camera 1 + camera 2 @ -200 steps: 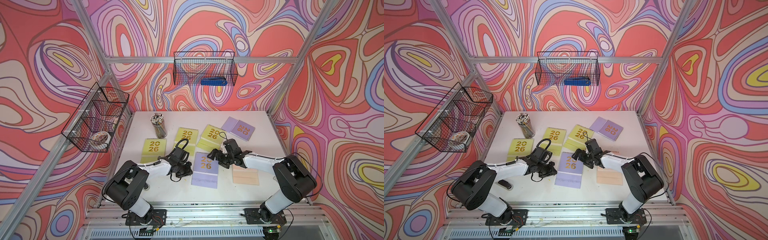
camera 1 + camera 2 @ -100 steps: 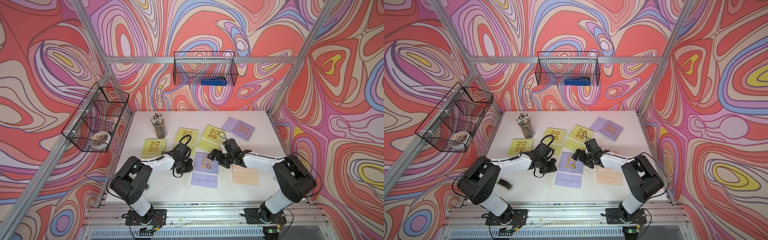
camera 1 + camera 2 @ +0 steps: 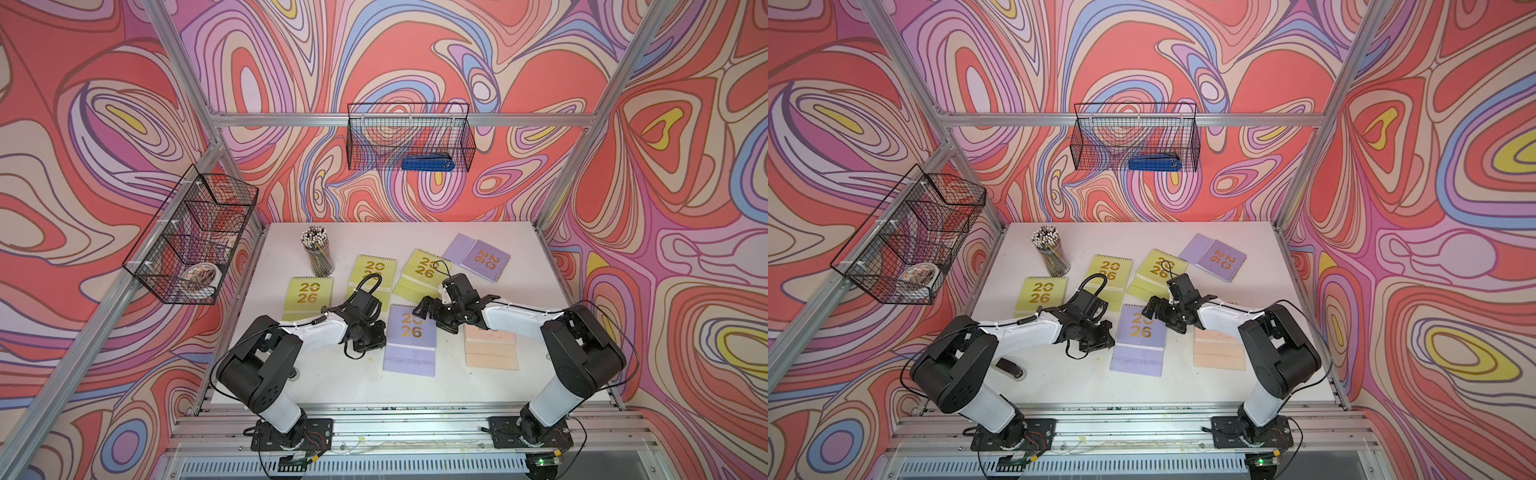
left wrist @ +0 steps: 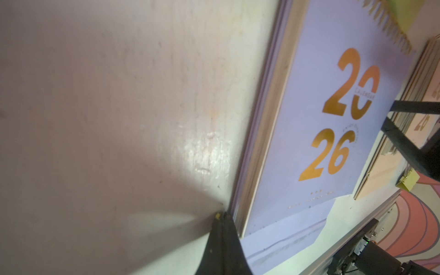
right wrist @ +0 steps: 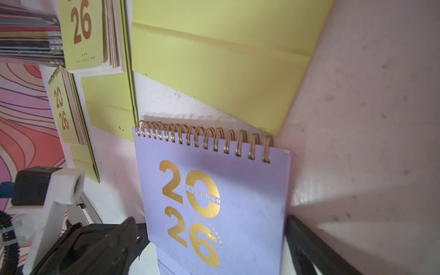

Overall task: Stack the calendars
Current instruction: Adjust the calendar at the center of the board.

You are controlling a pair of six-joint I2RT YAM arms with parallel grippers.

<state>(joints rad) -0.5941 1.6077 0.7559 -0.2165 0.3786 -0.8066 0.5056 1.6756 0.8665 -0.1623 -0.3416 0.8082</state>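
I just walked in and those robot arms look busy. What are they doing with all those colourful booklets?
Those are calendars, and the robot is meant to stack them. Both arms are at the near lavender calendar, which lies flat on the table. The left claw is shut, with its tip down at the calendar's side edge. The right claw is open, with one finger on either side of the calendar, not gripping it. The peach calendar lies beside it. There is no pile yet.

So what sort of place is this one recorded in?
Most likely a purpose-built robot test cell dressed as a desk, not a real office: an aluminium frame lined with printed swirl-pattern wall panels, and the white table holds office props, calendars and a pencil cup.
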